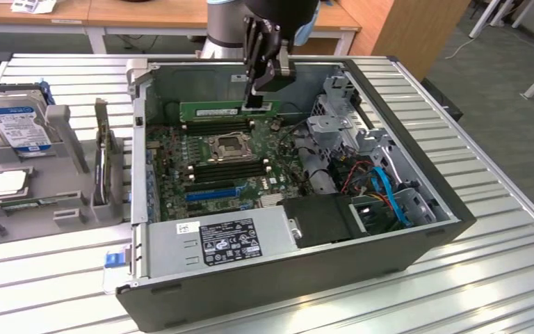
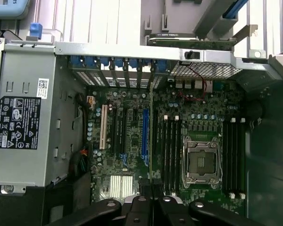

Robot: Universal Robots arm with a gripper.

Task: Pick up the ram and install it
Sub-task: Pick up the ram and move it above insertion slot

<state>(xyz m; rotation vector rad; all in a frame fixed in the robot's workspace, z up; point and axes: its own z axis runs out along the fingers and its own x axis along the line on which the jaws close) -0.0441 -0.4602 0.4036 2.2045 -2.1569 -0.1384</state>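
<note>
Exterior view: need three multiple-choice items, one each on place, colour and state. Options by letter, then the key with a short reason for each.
1. Where is the ram relative to the case?
A outside it
B inside, lying flat across the CPU socket
C inside, upright on its long edge, on the near side of the CPU socket

2. What colour is the label on the hard drive?
A blue
B red
C yellow

3. The gripper is:
A open and empty
B shut on the ram
C shut on the hard drive

Answers:
1 C: the green stick stands on edge on the near side of the socket, within the case walls.
2 A: the silver drive carries a blue sticker.
3 B: it pinches the stick near one end.
</note>
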